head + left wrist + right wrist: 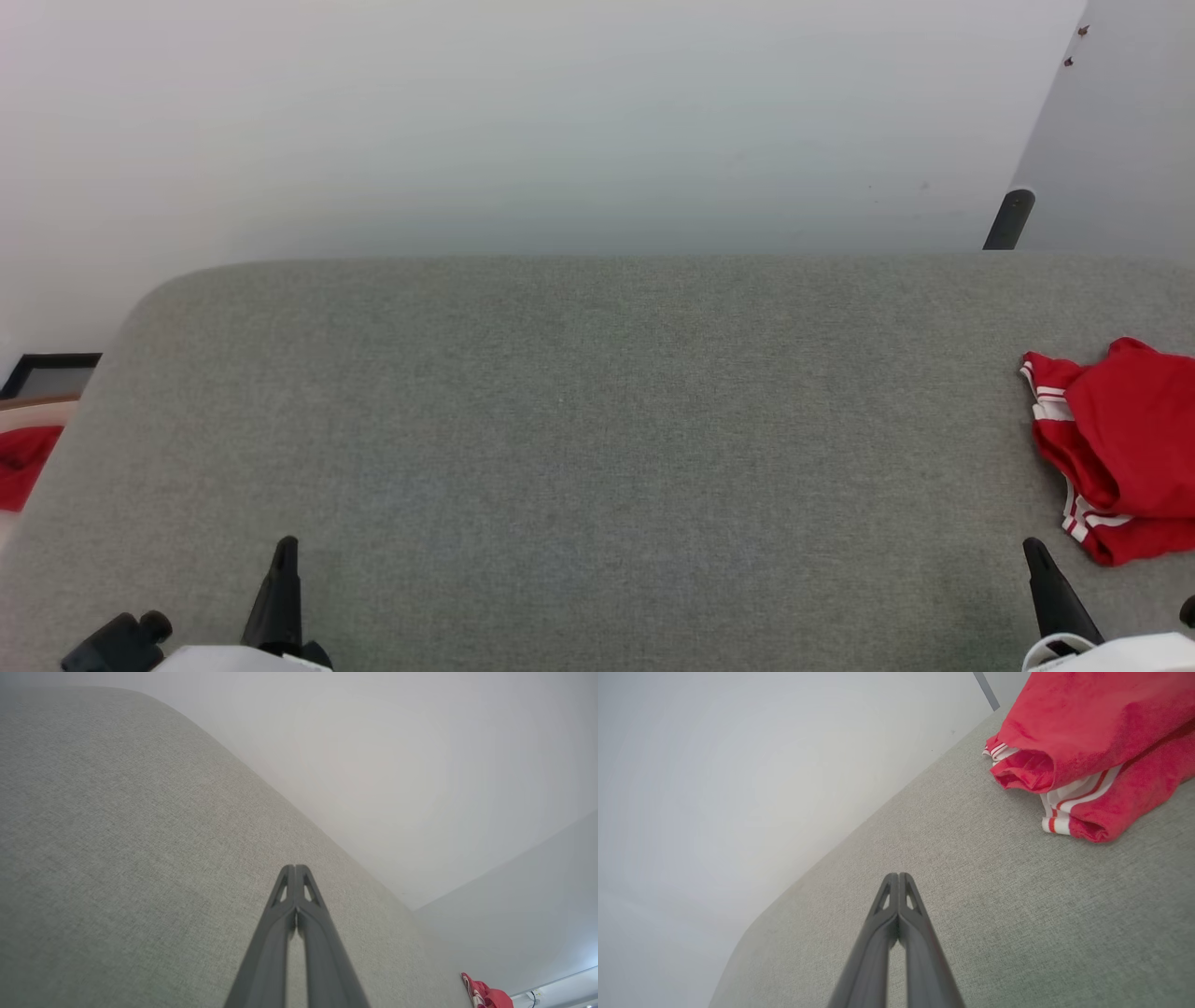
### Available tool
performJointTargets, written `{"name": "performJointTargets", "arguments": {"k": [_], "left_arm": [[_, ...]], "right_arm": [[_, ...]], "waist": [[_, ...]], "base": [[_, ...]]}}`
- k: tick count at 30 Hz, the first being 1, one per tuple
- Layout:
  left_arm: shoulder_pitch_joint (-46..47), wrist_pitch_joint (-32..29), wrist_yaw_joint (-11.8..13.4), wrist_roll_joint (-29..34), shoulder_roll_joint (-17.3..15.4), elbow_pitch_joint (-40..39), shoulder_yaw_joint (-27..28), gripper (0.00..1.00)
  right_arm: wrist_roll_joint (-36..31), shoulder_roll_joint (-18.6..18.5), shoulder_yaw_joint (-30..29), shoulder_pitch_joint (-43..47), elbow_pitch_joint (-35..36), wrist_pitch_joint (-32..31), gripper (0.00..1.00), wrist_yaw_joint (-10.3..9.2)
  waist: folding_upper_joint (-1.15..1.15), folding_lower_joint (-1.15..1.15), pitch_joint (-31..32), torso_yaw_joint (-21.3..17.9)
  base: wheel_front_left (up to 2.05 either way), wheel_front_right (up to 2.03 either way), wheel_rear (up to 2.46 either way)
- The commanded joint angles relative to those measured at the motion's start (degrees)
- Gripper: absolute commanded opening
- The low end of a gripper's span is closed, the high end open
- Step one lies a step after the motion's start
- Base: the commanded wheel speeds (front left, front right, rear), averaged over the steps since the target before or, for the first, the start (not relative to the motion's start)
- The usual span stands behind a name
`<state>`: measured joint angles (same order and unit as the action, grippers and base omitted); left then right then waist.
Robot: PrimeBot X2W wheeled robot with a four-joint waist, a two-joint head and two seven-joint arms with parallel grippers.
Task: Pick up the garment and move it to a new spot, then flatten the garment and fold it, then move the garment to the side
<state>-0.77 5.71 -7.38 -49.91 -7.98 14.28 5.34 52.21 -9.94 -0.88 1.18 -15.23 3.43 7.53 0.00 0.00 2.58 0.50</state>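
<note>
Garment [1125,439] lies bunched in loose layers at the right edge of the grey tabletop [597,420], striped trim showing, partly cut off by the head view. It is not spread flat and shows no tidy fold. This fits a heap waiting for pickup or a rough fold already set aside; the pictures cannot settle which.

Left tool [286,549] and right tool [1033,549]: fingers pressed together, nothing held.

Containers: off the left edge, a red cloth [23,462] sits under a tan rim [37,403], too cropped to judge.
</note>
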Motion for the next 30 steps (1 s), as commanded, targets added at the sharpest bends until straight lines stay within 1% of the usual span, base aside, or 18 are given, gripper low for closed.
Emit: {"name": "performJointTargets", "arguments": {"k": [1, 19, 30], "left_arm": [[1.5, -0.4, -0.1, -1.9, -0.2, -0.7, 0.3, 0.00], [3.1, -3.7, -0.1, -13.2, 1.3, -0.6, 0.6, 0.00], [3.9, -5.3, -0.1, -18.6, 2.0, -0.6, 0.7, 0.00]], "right_arm": [[1.7, 0.1, -0.6, -1.8, 0.8, -0.4, 0.00, -0.02], [12.4, 2.0, -2.0, -3.6, 1.0, -3.1, 0.00, -0.03], [17.7, 3.0, -2.7, -4.3, 1.1, -4.4, 0.00, -0.04]], "waist": [[0.00, 0.00, 0.0, 0.0], [0.00, 0.00, -0.6, -0.1], [0.00, 0.00, -0.9, -0.2]], "base": [[0.00, 0.00, 0.00], [0.00, 0.00, 0.00], [0.00, 0.00, 0.00]]}}
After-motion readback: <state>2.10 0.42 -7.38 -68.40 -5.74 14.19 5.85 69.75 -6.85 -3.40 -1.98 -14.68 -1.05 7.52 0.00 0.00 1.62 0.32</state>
